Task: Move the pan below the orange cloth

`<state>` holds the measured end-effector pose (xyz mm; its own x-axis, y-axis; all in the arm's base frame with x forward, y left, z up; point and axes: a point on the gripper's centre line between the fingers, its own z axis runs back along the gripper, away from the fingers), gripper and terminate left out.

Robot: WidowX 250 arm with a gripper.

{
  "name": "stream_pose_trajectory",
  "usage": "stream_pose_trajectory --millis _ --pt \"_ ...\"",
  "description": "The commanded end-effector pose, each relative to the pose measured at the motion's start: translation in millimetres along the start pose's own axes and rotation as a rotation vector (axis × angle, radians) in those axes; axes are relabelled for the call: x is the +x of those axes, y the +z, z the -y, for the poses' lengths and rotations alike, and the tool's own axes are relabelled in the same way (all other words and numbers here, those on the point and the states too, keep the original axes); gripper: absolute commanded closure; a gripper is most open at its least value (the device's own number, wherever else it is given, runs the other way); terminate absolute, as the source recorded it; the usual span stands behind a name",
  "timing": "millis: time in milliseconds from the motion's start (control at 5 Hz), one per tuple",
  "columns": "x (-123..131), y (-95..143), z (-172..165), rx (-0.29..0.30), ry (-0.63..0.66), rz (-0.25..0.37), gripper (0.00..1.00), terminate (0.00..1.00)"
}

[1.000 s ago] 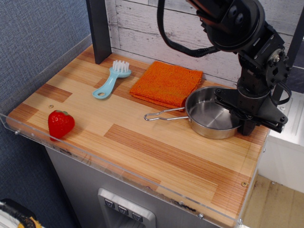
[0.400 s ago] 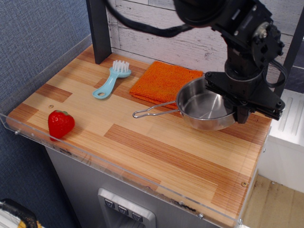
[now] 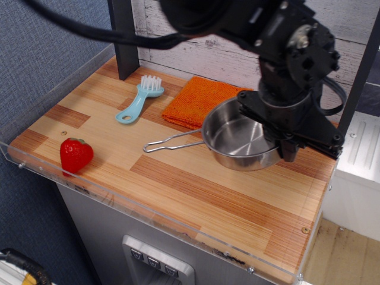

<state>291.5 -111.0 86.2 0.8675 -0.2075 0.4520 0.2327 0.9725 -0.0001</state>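
The shiny steel pan [image 3: 237,138] hangs tilted above the wooden table, its wire-loop handle [image 3: 172,142] pointing left. My gripper [image 3: 284,147] is shut on the pan's right rim and holds it in the air. The pan overlaps the right part of the orange cloth [image 3: 195,101], which lies flat at the back of the table. The arm hides the cloth's right edge.
A light-blue brush [image 3: 138,100] lies left of the cloth. A red strawberry [image 3: 75,154] sits at the front left. A dark post [image 3: 123,35] stands at the back left. A clear plastic rim [image 3: 148,214] runs along the table's front edge.
The pan has been lifted off the table and carried to the left, its handle now reaching further left. The gripper moved left with it.
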Motion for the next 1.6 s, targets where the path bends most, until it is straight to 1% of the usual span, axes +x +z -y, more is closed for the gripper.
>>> stream_pose_trajectory --millis 0,200,400,600,800,1000,1200,1400 --pt "-27.5 -9.4 -33.8 -0.033 0.000 -0.071 1.00 0.00" --pt "-38.9 -16.5 -49.0 -0.050 -0.005 -0.128 1.00 0.00" --pt "-46.9 -23.3 -57.2 -0.087 -0.008 -0.160 1.00 0.00" --pt "-54.6 -30.2 -60.2 -0.137 -0.006 -0.175 1.00 0.00" --pt "-58.5 -39.4 -55.4 -0.179 -0.013 -0.195 1.00 0.00" --pt "-50.4 -35.1 -49.0 -0.176 -0.061 -0.184 0.00 0.00" --pt "-33.4 -19.8 -41.4 -0.153 -0.105 -0.128 0.00 0.00" --pt "-1.0 12.0 -41.6 -0.119 -0.127 0.003 0.00 0.00"
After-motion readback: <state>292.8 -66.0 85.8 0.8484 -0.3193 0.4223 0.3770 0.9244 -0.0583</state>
